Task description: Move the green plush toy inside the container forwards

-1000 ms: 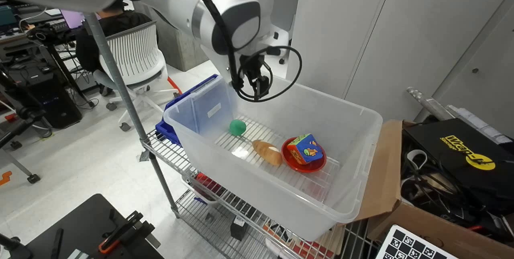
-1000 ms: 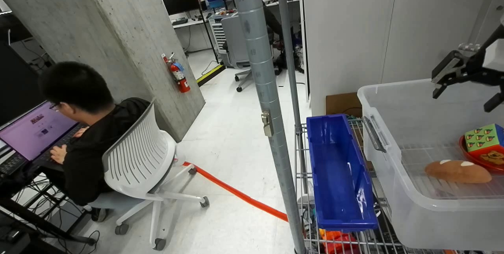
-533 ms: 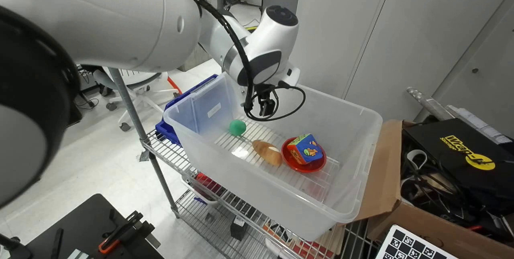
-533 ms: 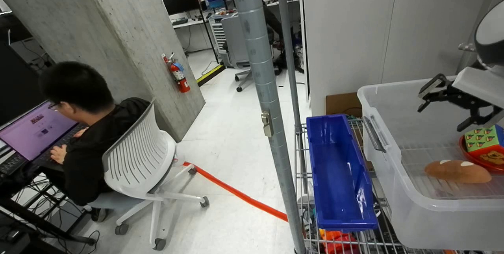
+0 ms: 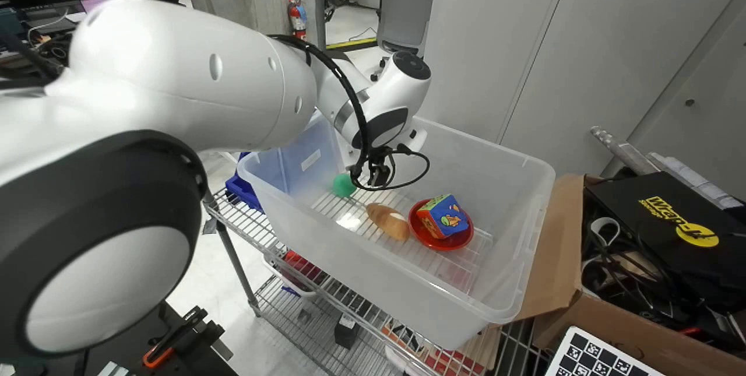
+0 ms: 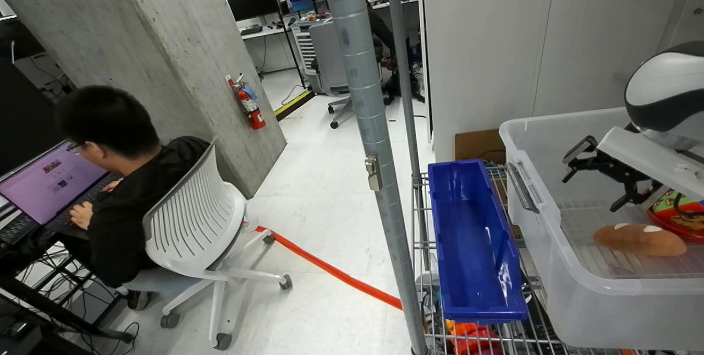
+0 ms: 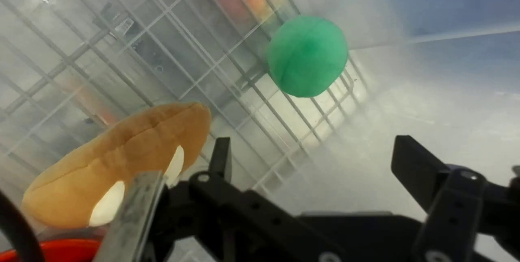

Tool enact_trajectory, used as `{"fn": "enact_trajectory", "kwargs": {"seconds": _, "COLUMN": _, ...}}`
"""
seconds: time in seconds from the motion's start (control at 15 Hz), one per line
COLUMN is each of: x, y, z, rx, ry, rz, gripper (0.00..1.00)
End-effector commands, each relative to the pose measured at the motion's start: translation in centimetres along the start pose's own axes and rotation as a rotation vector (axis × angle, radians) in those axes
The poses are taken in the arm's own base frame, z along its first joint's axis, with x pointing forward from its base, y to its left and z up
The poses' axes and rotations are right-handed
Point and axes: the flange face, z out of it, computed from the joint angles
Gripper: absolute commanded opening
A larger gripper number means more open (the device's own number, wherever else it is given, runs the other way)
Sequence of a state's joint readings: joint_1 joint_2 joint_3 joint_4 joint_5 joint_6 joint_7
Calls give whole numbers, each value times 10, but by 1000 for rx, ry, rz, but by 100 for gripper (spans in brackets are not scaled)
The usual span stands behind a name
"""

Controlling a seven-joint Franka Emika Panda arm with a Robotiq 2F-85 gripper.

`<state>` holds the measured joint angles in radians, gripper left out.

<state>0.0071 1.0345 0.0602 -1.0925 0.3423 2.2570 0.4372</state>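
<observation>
The green plush toy (image 5: 343, 185) is a round green lump on the container's floor, near a corner. In the wrist view the toy (image 7: 308, 56) lies beyond the fingertips, apart from them. It does not show in the exterior view with the blue bin. The container (image 5: 402, 283) is a large translucent bin; its near wall (image 6: 627, 311) also shows in an exterior view. My gripper (image 7: 313, 148) is open with nothing between its fingers. In an exterior view the gripper (image 6: 597, 181) hangs within the container's walls, above the floor; elsewhere the gripper (image 5: 379, 175) is partly hidden by cables.
A brown bread-shaped plush (image 5: 388, 221) lies near the toy; in the wrist view the bread (image 7: 122, 164) sits by the left finger. A red bowl (image 5: 434, 243) holds a colourful cube (image 5: 447, 217). A blue bin (image 6: 476, 250) and a cardboard box (image 5: 553, 253) flank the container.
The arm has come down into the container, and the gripper has moved lower and closer to the green toy. The gripper stays open. The toy, bread, bowl and cube have not moved.
</observation>
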Motion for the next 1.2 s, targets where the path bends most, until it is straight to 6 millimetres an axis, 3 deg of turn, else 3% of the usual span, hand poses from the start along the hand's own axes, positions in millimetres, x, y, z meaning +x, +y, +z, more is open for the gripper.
{"fn": "enact_trajectory", "kwargs": {"seconds": 0.0, "x": 8, "y": -3, "z": 20, "rx": 16, "ry": -30, "rz": 64, "gripper": 100}}
{"fn": "enact_trajectory", "kwargs": {"seconds": 0.53, "x": -5, "y": -3, "z": 64, "rx": 0, "ry": -128, "rz": 131, "gripper": 100}}
{"fn": "enact_trajectory", "kwargs": {"seconds": 1.13, "x": 0, "y": -3, "z": 84, "rx": 14, "ry": -108, "rz": 151, "gripper": 100}}
